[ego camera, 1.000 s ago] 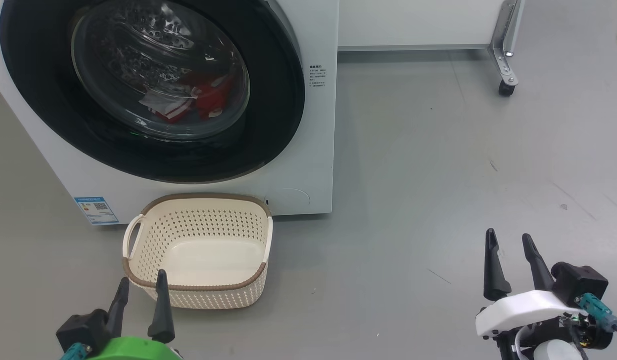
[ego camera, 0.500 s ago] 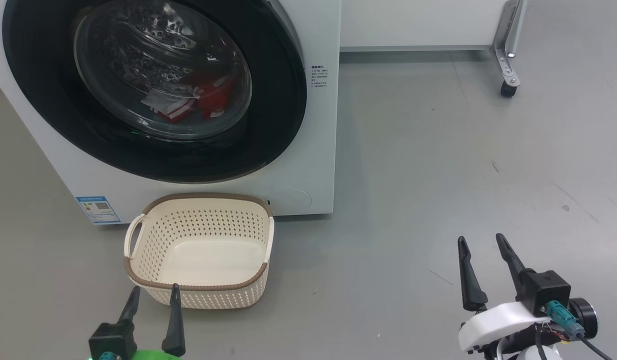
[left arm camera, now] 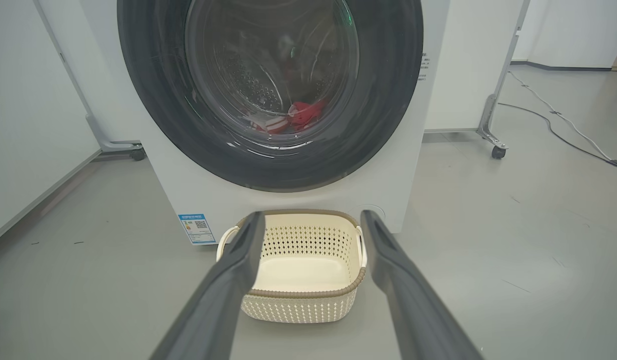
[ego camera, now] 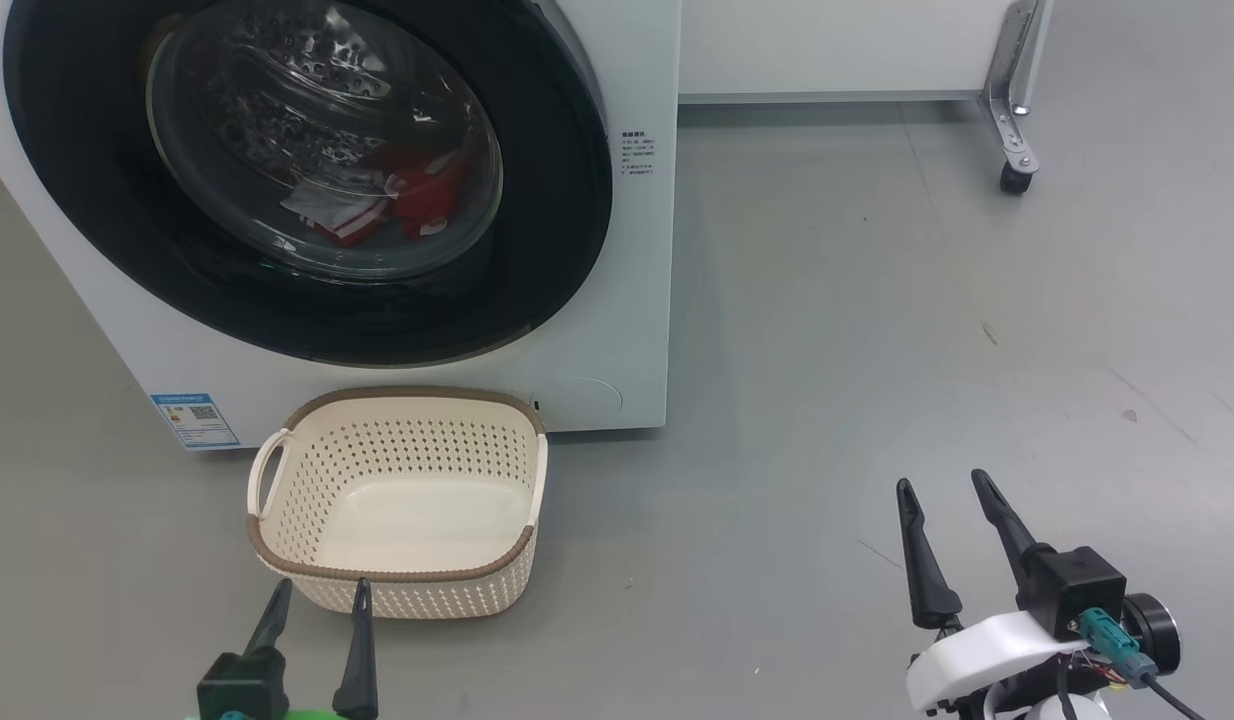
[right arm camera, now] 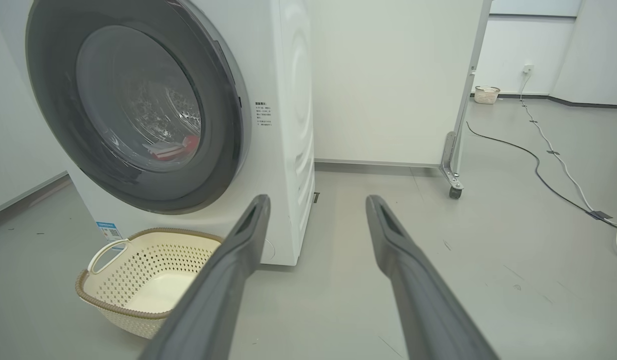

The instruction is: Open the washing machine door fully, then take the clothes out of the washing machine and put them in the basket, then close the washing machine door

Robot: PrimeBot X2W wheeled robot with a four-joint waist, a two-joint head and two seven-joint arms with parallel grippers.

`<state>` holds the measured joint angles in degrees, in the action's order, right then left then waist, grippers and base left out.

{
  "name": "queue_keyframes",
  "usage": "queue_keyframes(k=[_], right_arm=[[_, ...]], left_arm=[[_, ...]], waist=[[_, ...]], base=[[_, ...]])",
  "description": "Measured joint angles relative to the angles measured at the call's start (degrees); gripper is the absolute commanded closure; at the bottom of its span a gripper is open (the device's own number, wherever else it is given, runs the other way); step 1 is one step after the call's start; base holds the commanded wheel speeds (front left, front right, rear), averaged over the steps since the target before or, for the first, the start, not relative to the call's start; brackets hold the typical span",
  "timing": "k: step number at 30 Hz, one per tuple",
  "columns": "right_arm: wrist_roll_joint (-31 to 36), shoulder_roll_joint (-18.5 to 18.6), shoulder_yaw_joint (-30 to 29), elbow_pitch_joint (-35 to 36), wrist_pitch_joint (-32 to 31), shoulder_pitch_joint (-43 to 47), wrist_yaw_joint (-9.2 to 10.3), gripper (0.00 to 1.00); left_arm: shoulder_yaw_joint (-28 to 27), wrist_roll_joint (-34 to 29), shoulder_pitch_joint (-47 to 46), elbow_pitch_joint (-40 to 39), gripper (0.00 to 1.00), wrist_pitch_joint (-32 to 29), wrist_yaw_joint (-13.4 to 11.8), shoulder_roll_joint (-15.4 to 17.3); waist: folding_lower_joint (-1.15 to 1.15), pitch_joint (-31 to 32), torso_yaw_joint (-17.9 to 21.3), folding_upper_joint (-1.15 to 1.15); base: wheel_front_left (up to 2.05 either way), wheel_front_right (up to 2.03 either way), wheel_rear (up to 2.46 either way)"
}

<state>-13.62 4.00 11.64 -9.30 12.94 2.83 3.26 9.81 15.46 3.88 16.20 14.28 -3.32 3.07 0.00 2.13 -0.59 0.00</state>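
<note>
evidently, the basket (ego camera: 409,392) is set just before the washing machine (ego camera: 637,300) to receive the clothes (ego camera: 417,195) seen behind the shut washing machine door (ego camera: 557,200), while left hand (ego camera: 322,590) and right hand (ego camera: 942,482) are held spread, empty.

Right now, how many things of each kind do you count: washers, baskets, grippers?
White front-loading washing machine: 1
Perforated baskets: 2, the cream brown-rimmed basket before the machine and a far pale basket by the wall
Dark two-fingered grippers: 2, left gripper and right gripper, both open
Total: 5
</note>
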Motion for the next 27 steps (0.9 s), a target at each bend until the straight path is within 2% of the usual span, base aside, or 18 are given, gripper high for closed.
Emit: queue_keyframes(k=[27], right_arm=[[-0.91, -0.38, -0.09, -1.74, 0.08, -0.04, 0.41, 0.00]], left_arm=[[-0.02, 0.15, -0.12, 0.93, 0.00, 0.00, -0.42, -0.21]], waist=[[0.00, -0.13, 0.04, 0.00]], base=[[0.00, 0.00, 0.00]])
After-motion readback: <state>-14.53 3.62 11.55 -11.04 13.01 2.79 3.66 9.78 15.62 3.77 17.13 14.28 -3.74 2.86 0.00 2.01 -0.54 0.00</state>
